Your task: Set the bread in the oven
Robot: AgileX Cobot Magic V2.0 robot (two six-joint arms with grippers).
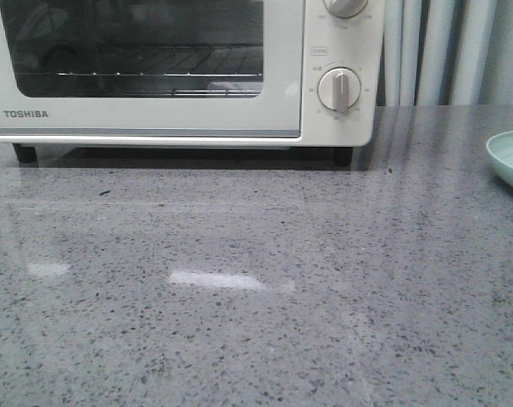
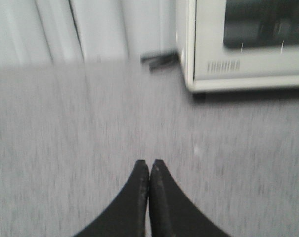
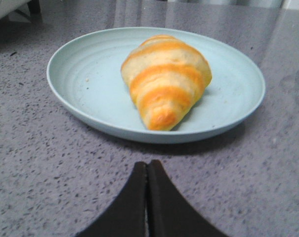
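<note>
The cream-white TOSHIBA oven (image 1: 154,110) stands at the back left of the grey stone table with its glass door closed; it also shows in the left wrist view (image 2: 248,54). The bread (image 3: 164,79), golden-orange with cream stripes, lies on a pale green plate (image 3: 80,79) in the right wrist view. My right gripper (image 3: 148,164) is shut and empty, just short of the plate's near rim. My left gripper (image 2: 149,163) is shut and empty above bare table, apart from the oven's corner. Neither gripper shows in the front view.
The plate's edge (image 1: 509,157) shows at the far right of the front view. Pale curtains (image 1: 443,51) hang behind the table. A dark flat object (image 2: 159,59) lies by the oven's side. The oven has two round dials (image 1: 339,89).
</note>
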